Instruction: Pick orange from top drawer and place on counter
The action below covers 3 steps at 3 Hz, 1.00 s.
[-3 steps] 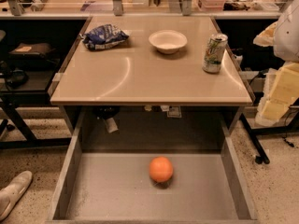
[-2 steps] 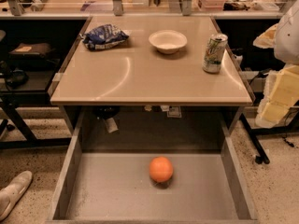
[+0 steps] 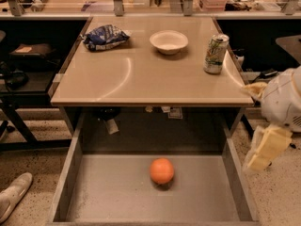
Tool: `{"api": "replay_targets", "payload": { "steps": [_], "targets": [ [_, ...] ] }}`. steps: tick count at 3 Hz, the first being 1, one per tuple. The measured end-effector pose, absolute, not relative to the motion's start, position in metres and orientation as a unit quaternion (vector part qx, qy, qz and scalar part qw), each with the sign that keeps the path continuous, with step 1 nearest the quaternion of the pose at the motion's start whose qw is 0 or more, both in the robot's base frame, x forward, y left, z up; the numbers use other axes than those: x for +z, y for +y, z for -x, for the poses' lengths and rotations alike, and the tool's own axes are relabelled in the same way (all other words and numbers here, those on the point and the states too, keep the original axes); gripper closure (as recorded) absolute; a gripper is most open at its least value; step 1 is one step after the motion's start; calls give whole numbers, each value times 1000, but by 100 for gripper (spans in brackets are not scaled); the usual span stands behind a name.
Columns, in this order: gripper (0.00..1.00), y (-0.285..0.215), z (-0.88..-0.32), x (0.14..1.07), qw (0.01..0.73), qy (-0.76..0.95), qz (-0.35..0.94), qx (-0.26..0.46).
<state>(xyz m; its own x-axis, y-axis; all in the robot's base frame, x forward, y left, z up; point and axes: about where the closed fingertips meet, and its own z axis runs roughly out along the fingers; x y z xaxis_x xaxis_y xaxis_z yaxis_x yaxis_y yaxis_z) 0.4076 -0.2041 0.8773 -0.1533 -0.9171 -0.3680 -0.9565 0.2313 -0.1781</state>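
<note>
- Camera view shows the orange (image 3: pixel 162 170) lying on the bare floor of the top drawer (image 3: pixel 108 197), about in the middle between the side walls and a little toward the back.
- The drawer is pulled out fully under the counter (image 3: pixel 141 79), so the orange is open from above and nothing else lies in the drawer with it.
- On the counter stand a white bowl (image 3: pixel 169 41) and a green can (image 3: pixel 215 54), and a blue snack bag (image 3: pixel 106 36) lies at the back left. The front half of the top is free for the placing.
- The gripper (image 3: pixel 264 149) hangs at the right edge of the view, outside the right wall of the drawer and well apart from the orange.
- I judge that the pick is not yet begun, because the arm must first come over the drawer wall and then down.
- Risk: the orange is round and smooth, so a touch from one side only may roll it away over the flat floor.
- Risk: on the way in, the arm may strike the drawer wall or the counter edge, since both are near to it.
- Risk: when lifting to the counter, the can near the right edge could be knocked over.
- The gripper is open. It touches neither the orange nor the drawer, and I see nothing held in it.
</note>
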Motion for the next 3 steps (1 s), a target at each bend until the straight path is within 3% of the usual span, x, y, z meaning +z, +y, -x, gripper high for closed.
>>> {"api": "replay_targets", "payload": {
  "steps": [1,3],
  "targets": [
    [0,-199,-393,798,213,750,621,80],
    [0,-188,-397,766,219,747,619,106]
  ]
}}
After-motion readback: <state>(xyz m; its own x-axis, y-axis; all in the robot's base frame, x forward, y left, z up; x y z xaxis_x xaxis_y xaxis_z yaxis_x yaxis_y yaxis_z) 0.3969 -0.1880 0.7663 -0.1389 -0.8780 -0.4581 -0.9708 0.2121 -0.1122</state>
